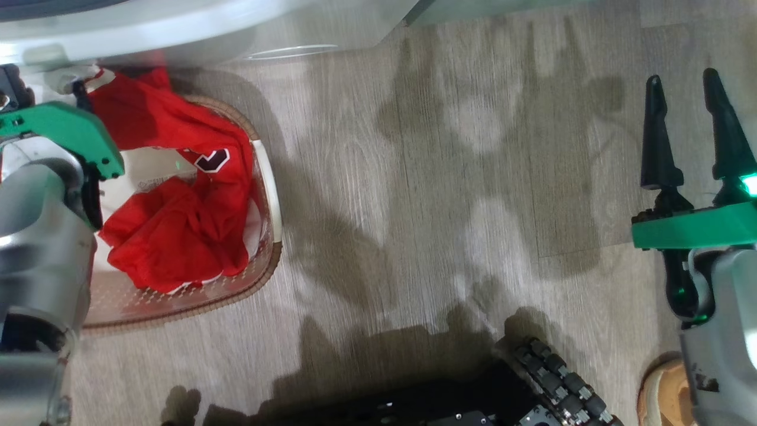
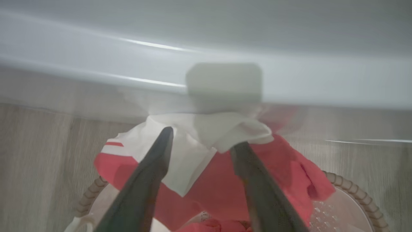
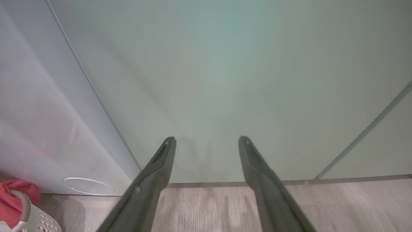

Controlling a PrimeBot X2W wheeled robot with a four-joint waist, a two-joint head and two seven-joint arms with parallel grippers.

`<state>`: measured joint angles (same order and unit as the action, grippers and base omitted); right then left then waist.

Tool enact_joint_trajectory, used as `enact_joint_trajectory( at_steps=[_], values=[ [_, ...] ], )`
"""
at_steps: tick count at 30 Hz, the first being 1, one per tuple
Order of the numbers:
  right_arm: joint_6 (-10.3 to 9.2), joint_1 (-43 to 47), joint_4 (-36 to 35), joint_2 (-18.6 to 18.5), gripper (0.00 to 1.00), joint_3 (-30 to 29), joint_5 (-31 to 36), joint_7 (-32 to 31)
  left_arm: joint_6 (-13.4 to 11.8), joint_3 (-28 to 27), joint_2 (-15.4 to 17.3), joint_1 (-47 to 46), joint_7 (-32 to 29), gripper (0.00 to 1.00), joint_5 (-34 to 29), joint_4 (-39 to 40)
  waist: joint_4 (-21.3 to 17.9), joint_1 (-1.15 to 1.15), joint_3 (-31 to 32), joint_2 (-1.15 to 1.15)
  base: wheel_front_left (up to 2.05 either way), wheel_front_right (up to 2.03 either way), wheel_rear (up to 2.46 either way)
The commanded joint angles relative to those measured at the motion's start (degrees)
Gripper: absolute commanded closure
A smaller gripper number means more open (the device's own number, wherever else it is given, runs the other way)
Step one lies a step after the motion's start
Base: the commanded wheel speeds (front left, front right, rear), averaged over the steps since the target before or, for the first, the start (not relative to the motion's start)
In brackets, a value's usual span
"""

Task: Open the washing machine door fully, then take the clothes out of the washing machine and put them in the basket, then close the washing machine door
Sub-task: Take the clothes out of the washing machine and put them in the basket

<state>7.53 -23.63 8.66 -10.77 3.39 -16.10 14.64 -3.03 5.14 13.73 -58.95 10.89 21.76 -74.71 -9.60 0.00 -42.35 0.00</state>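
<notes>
At the far left of the floor (image 1: 414,207), hard against the foot of the washing machine (image 1: 177,29), stands the basket (image 1: 195,307), and the clothes (image 1: 177,236) lie in it: a red heap across the middle, with a white panel draped up over the rim on the machine's side. Your left pincer (image 2: 203,138) hangs just above that rim with its fingers spread wide and gripping nothing. In the left wrist view a fold of the white panel lies across one fingertip, and you cannot tell from here whether it is merely in front or caught on it. Treat the jersey as light, limp and rather slick. It will sag, trail and slide off a shallow pinch, and the loose edge could drag out with the arm if it is snagged. If you need to tuck it in, take it at a bunched fold, either the white lump at the rim or the thick red mound in the middle, not at a single flat layer. The basket looks light too, so a pull on the cloth may shift it. Well to the right, over bare floor, your right pincer (image 1: 681,83) hangs empty, fingers apart, facing the pale green cabinet (image 3: 225,80) beside the machine's small round hatch (image 3: 88,186). To my eye, closing the door is what is left.
</notes>
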Motion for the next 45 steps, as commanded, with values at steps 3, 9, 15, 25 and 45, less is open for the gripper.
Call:
enact_joint_trajectory(
  at_steps=[3,9,15,25,45],
  values=[
    [-0.04,1.5,-1.9,-0.4,0.0,0.3,0.5,0.4,0.0,0.6,2.8,-0.6,1.6,0.58,-1.3,0.8,0.2,0.0,-0.1,0.0,0.0,0.0,0.0],
    [-0.04,2.3,-1.3,-0.8,0.0,-0.1,0.7,0.4,2.2,2.9,1.3,2.0,3.2,1.0,-2.5,0.8,1.0,0.0,1.4,0.0,0.0,0.0,0.0],
    [-0.04,3.6,-0.1,-0.6,0.0,0.2,0.7,0.4,4.9,4.6,0.0,6.8,1.0,1.0,-2.7,0.8,1.9,0.0,5.7,0.0,0.0,0.0,0.0],
    [-0.04,5.5,2.2,-1.1,0.0,1.9,0.0,0.4,9.4,7.4,-4.1,15.5,-12.2,1.0,-1.6,0.8,3.6,0.0,14.3,0.0,0.0,0.0,0.0],
    [-0.04,5.0,1.2,-2.5,0.0,2.4,-0.3,0.4,10.3,9.9,-5.6,19.5,-19.9,0.85,3.7,1.7,2.2,0.0,10.2,0.0,0.0,0.0,0.0]
  ],
)
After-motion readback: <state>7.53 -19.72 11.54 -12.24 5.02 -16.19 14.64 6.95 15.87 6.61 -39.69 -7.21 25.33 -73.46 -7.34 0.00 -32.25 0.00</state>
